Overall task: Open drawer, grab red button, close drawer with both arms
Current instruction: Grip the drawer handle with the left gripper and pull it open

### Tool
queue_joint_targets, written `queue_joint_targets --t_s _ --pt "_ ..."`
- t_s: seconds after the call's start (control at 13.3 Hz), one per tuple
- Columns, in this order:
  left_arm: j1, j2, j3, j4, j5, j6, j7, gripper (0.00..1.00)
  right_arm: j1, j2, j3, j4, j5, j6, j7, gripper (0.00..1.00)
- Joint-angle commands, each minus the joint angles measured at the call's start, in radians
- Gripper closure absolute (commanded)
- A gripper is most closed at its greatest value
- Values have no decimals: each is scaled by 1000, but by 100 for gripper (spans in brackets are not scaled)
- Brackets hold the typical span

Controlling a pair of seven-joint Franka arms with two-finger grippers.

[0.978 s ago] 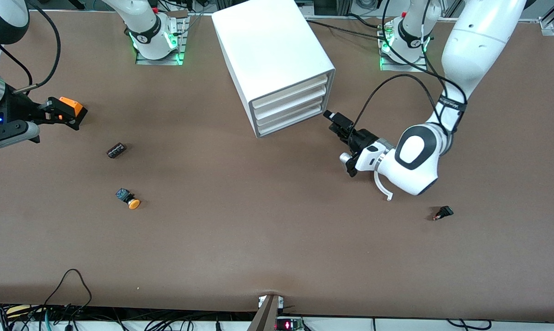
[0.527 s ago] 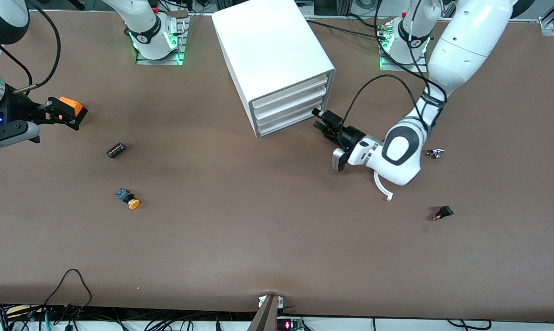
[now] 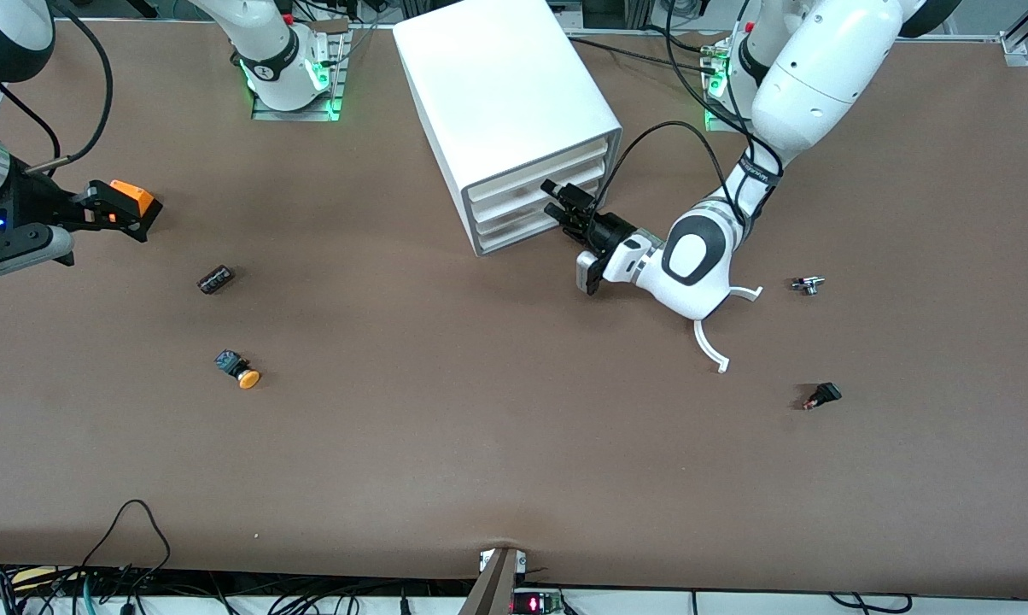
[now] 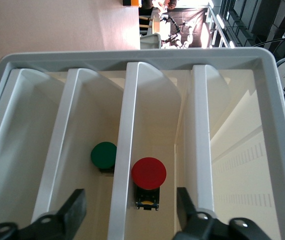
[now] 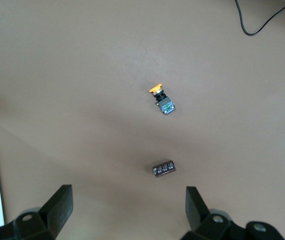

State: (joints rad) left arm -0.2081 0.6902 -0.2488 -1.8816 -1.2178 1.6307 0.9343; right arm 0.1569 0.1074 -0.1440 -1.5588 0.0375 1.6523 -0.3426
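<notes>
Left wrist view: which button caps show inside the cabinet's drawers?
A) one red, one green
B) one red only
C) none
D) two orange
A: a red-capped button and a green-capped button sit in neighbouring drawers, between the left end effector's fingers.

High front camera over the whole table (image 3: 480,444); left wrist close on the cabinet (image 3: 514,111), right wrist downward on two small parts on the table.
</notes>
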Motion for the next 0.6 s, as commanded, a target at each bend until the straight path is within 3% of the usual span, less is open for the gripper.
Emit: queue_joint_targets --t_s 0.0,0.23,0.53 --pt "-14 2 3 -13 -23 8 27 31 -8 0 9 14 13 -16 7 0" --pt "-28 3 2 -13 -23 28 29 63 -11 0 7 14 13 -13 7 0" --pt "-48 9 2 -11 -23 54 29 79 -13 0 7 14 10 -6 19 0"
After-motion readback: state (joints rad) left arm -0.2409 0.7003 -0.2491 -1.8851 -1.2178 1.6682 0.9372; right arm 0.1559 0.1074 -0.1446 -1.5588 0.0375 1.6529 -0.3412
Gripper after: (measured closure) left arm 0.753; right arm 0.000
